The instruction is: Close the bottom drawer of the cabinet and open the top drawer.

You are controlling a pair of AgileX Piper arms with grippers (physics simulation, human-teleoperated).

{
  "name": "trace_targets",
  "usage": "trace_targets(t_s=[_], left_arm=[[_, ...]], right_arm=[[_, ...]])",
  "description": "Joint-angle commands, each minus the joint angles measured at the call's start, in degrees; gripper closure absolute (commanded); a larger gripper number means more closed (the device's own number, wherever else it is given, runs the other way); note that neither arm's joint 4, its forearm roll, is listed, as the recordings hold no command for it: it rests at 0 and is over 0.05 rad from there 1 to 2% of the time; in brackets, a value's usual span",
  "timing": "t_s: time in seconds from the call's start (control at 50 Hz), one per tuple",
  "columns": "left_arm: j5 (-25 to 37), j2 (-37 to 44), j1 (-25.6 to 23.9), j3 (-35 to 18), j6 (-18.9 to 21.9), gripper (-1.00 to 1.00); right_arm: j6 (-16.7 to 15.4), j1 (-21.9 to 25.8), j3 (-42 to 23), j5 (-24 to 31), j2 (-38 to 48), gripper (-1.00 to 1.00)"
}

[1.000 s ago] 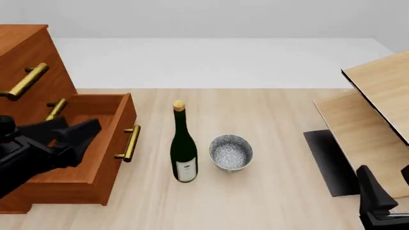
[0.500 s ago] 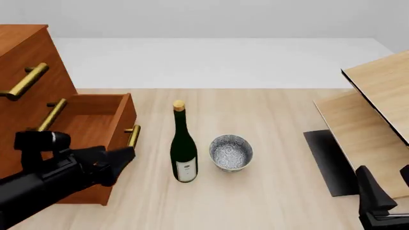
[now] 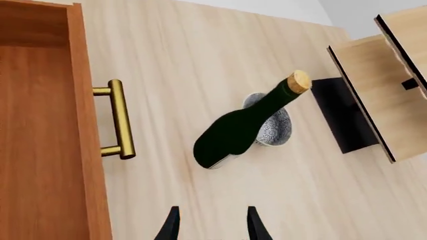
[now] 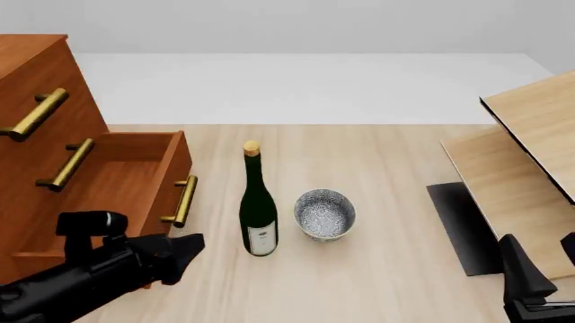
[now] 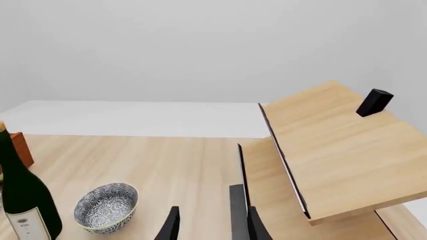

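The reddish-brown cabinet [image 4: 31, 57] stands at the left. Its top drawer [image 4: 54, 84] is shut, with a brass handle [image 4: 36, 114]. The bottom drawer [image 4: 134, 178] stands pulled out over the table, its brass handle [image 4: 182, 200] facing right; it also shows in the left wrist view [image 3: 40, 125], with its handle [image 3: 120, 120]. My left gripper [image 4: 184, 250] is open and empty, at the near side of the bottom drawer's front corner; in the left wrist view [image 3: 212, 227] it hovers over bare table. My right gripper [image 4: 543, 269] is open and empty at the near right; it shows in the right wrist view [image 5: 210, 225].
A dark green wine bottle [image 4: 258, 208] stands upright just right of the drawer handle, with a patterned bowl [image 4: 324, 214] beside it. Pale wood slanted panels [image 4: 530, 155] and a black base [image 4: 462, 225] fill the right side.
My left arm has moved from above the open bottom drawer toward the near side and to the right, down past its front corner. The drawer and right arm have not moved.
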Motion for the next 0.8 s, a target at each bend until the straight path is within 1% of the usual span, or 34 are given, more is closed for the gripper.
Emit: trace_targets(t_s=[0.02, 0.22, 0.5, 0.58, 0.62, 0.64, 0.72, 0.8], left_arm=[[-5.5, 4.1, 1.1, 4.0, -0.3, -1.00], [-9.4, 7.0, 1.6, 6.8, -1.8, -1.00], [-11.7, 8.5, 3.8, 9.0, -2.7, -1.00], [-11.2, 8.2, 5.2, 9.1, -2.0, -1.00], [-10.6, 7.9, 6.2, 9.1, -1.4, -1.00], [-10.1, 7.4, 7.0, 9.0, -0.4, -1.00], [-10.0, 7.4, 8.2, 9.1, 0.1, -1.00], [-9.2, 7.0, 10.2, 9.1, 1.6, -1.00]], right_arm=[[-0.1, 0.2, 0.1, 0.1, -0.1, -1.00], [-0.1, 0.3, 0.0, 0.1, -0.1, -1.00], [-0.1, 0.4, 0.0, 0.1, 0.0, -1.00], [-0.1, 0.4, 0.0, 0.0, 0.0, -1.00], [-0.1, 0.4, 0.0, 0.0, 0.0, -1.00], [-0.1, 0.5, 0.0, 0.0, 0.0, -1.00], [-0.1, 0.5, 0.1, 0.1, 0.0, -1.00], [0.0, 0.6, 0.1, 0.1, 0.0, -1.00]])
